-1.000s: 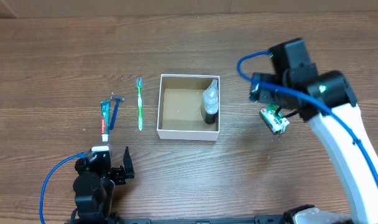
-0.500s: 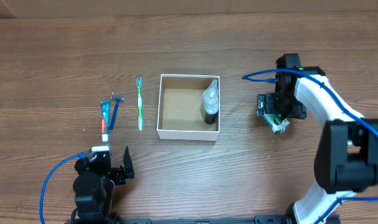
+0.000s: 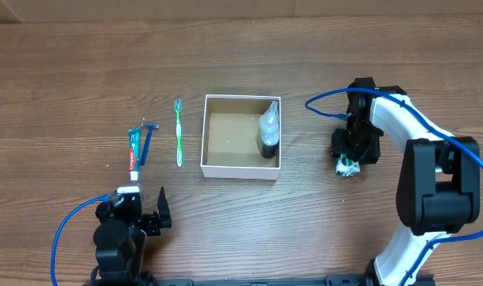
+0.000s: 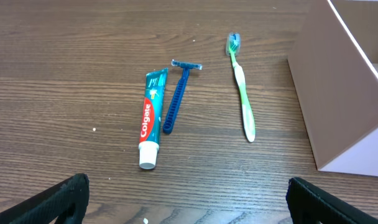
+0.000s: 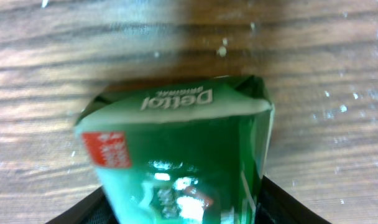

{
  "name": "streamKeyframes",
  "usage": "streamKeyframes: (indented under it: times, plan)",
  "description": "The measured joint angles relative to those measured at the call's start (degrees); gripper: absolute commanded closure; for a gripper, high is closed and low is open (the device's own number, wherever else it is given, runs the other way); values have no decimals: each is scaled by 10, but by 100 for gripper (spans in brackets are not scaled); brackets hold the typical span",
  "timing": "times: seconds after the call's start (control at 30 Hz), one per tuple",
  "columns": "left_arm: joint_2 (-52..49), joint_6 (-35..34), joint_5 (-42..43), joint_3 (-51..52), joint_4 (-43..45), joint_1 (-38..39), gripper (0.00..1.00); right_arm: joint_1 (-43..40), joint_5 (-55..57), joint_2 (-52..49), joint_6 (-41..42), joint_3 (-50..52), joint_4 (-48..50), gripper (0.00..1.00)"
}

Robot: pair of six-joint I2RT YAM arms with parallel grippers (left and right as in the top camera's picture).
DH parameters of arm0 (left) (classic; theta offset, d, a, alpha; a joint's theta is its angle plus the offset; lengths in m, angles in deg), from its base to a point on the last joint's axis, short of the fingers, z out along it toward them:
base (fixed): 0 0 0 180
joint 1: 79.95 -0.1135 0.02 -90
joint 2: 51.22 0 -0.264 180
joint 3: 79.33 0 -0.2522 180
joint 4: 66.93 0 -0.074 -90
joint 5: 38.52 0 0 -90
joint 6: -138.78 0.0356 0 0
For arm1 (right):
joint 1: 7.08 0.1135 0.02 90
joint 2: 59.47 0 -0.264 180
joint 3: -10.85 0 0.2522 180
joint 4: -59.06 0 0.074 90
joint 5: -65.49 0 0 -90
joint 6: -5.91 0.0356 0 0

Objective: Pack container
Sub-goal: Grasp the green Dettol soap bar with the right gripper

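Right gripper (image 3: pixel 349 162) low, right of box (image 3: pixel 240 170), clamped on green soap packet (image 5: pixel 176 143); left gripper (image 4: pixel 189 196) near-left, spread wide, empty. Bottle (image 3: pixel 268 131) inside box, right side.

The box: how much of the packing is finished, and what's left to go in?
Done: one bottle sits inside the container. In hand: the right pincer is down over a green Dettol packet on the table; grip unclear. To do: toothpaste, razor and toothbrush lie outside, near the open left pincer.
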Motion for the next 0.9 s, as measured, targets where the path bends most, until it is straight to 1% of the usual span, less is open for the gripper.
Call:
streamKeyframes:
  times: [0.07, 0.1, 0.17, 0.23, 0.3, 0.33, 0.37, 0.4, 0.43, 0.47, 0.53, 0.63, 0.7, 0.77, 0.9]
  plan:
    - [0, 0, 0, 0, 0, 0, 0, 3, -2, 27, 4, -4, -14, 42]
    - [0, 0, 0, 0, 0, 0, 0, 5, -5, 56, 7, -10, -25, 45]
    - [0, 0, 0, 0, 0, 0, 0, 17, -9, 119, 12, -29, -43, 48]
    - [0, 0, 0, 0, 0, 0, 0, 43, -21, 198, 17, -48, -52, 48]
    - [0, 0, 0, 0, 0, 0, 0, 85, -28, 274, 22, -56, -50, 34]
    - [0, 0, 0, 0, 0, 0, 0, 113, -30, 314, 27, -60, -51, 31]
    - [0, 0, 0, 0, 0, 0, 0, 126, -18, 331, 43, -61, -48, 29]
    - [0, 0, 0, 0, 0, 0, 0, 130, -12, 337, 48, -61, -47, 27]
    - [0, 0, 0, 0, 0, 0, 0, 130, 1, 339, 61, -61, -45, 22]
    - [0, 0, 0, 0, 0, 0, 0, 121, 6, 330, 65, -61, -40, 18]
    - [0, 0, 0, 0, 0, 0, 0, 95, 14, 297, 74, -54, -24, 17]
    - [0, 0, 0, 0, 0, 0, 0, 49, 19, 216, 79, -31, 0, 16]
    - [0, 0, 0, 0, 0, 0, 0, 21, 16, 126, 82, -17, 10, 16]
    - [0, 0, 0, 0, 0, 0, 0, 16, 14, 77, 83, -13, 16, 16]
    - [0, 0, 0, 0, 0, 0, 0, 16, 8, 29, 85, -12, 29, 18]
